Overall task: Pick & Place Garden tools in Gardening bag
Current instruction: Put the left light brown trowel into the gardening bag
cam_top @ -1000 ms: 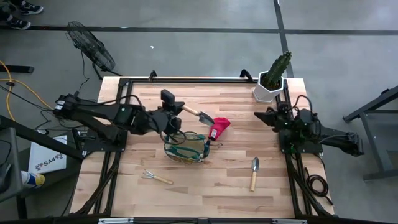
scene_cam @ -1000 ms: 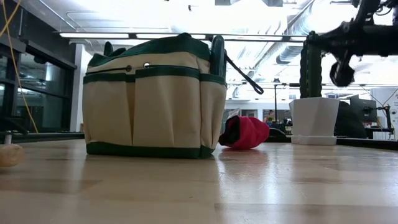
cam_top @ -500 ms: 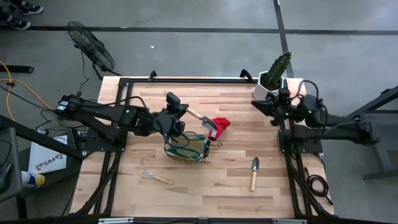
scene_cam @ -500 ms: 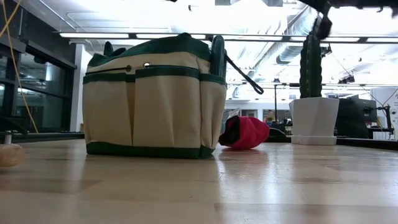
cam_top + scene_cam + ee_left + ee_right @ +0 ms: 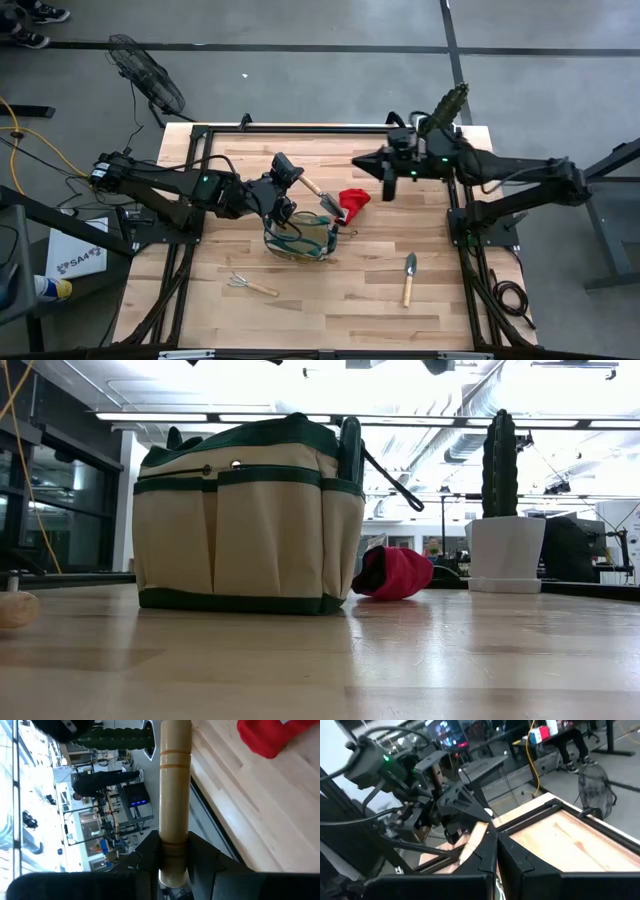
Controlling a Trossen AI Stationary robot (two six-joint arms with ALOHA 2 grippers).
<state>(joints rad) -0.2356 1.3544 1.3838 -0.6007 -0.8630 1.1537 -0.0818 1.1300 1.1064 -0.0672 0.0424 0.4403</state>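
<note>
A: Spotted the left gripper (image 5: 287, 192) pinched narrow on a trowel (image 5: 318, 190), yeah? Looked clamped on the butt of the wooden handle (image 5: 175, 795) in the wrist view.

B: Yep, gripped tight on that handle. Ran roughly 10 to 4 o'clock in the high view, blade at the 4 end, hanging just over the far rim of the bag (image 5: 300, 238).

A: And the bag itself?

B: Sat upright at about 5 o'clock from that gripper, very near, almost underneath. Probably just needed the blade tipped down toward 6 to drop in. Only a guess though.

A: Right gripper (image 5: 386, 186)?

B: Squeezed fully shut on nothing, up in the air, with the red glove (image 5: 353, 199) close by at its 6 o'clock. Best placed for that one, I'd say.

A: Leftovers?

B: Rake (image 5: 250, 286) at 7 o'clock from the bag, second trowel (image 5: 408, 268) at 4. Both flat on the table (image 5: 360, 300), well apart from either gripper.
</note>
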